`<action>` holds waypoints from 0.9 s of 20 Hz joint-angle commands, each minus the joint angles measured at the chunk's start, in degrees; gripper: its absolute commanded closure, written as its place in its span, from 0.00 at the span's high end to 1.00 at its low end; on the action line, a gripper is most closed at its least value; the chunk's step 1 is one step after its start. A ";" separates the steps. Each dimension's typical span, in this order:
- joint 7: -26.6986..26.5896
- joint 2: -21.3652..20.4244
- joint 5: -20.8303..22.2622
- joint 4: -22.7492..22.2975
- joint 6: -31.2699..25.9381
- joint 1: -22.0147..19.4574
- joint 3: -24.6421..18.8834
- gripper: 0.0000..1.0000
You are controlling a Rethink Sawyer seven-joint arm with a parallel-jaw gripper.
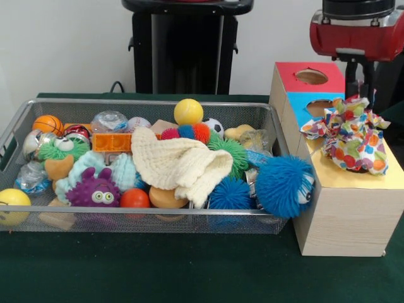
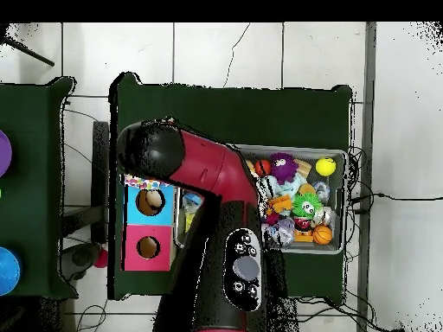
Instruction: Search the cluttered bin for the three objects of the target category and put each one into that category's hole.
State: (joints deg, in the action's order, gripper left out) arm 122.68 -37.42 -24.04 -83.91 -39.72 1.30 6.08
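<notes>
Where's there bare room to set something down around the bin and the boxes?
Free: the green table strip in front of the bin, and the yellow top's near edge below the printed cloth. Crowded: the bin itself, packed with toys.

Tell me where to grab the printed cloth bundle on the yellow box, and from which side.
Take the printed cloth bundle by its raised, crumpled middle, coming straight down from above: it lies heaped on the yellow box top, soft folds sticking up, with the blue-topped box close behind.
</notes>
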 commanded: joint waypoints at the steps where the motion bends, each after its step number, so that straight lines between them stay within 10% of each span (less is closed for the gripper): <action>1: 5.58 2.49 0.13 -6.81 -0.17 -0.99 -5.09 0.00; 18: 7.34 -0.04 -6.63 -11.84 0.74 -4.10 -10.31 0.00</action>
State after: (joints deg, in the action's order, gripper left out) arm 122.68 -37.36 -27.15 -89.85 -39.70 -1.12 1.74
